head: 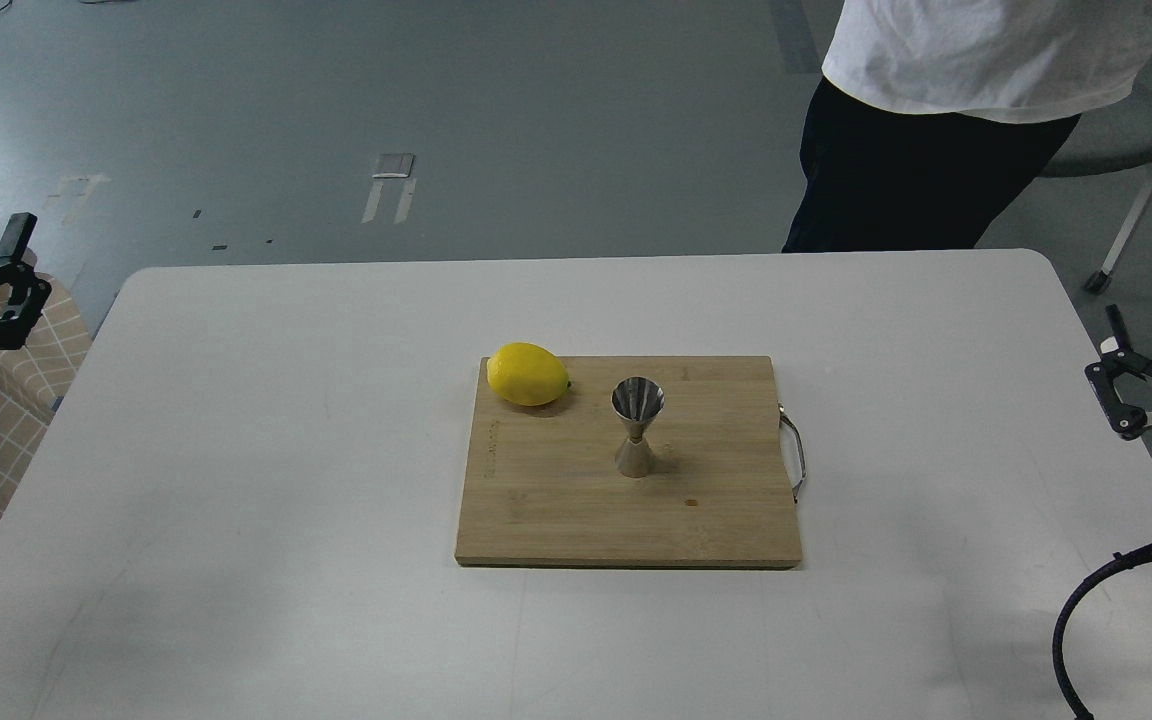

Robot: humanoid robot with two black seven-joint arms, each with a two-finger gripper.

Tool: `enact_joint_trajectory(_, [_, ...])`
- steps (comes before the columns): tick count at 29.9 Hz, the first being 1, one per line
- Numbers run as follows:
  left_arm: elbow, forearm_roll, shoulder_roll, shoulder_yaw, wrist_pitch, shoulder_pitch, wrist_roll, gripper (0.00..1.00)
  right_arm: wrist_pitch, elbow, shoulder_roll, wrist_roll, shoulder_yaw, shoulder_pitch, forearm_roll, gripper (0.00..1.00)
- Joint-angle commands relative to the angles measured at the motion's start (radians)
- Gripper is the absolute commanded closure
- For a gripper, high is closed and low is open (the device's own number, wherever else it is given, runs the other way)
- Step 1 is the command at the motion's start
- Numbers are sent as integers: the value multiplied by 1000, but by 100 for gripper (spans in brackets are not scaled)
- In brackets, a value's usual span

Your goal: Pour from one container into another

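The cutting board (626, 500) lies mid-table, handle to the right. On it the steel jigger (637, 427) stands upright, mouth up to receive a pour; I cannot tell whether anything is in it. Farther left sits a lemon (528, 374) (apart from the jigger). No glass tumbler is visible. The right gripper (1114, 378) and left gripper (8, 285) hang off the table's sides; whether their fingers are spread cannot be told. A person (936, 120) stands beyond.
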Motion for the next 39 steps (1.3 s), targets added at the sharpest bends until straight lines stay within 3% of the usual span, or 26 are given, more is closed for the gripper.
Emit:
enact_joint_trajectory(1, [0, 0, -4, 5, 0, 1, 0, 2, 1, -1, 2, 0, 0, -1, 0, 0])
enact_joint_trajectory(39, [-1, 0, -30, 10, 0, 3, 0, 2, 1, 1, 22, 0, -3, -5, 0, 0])
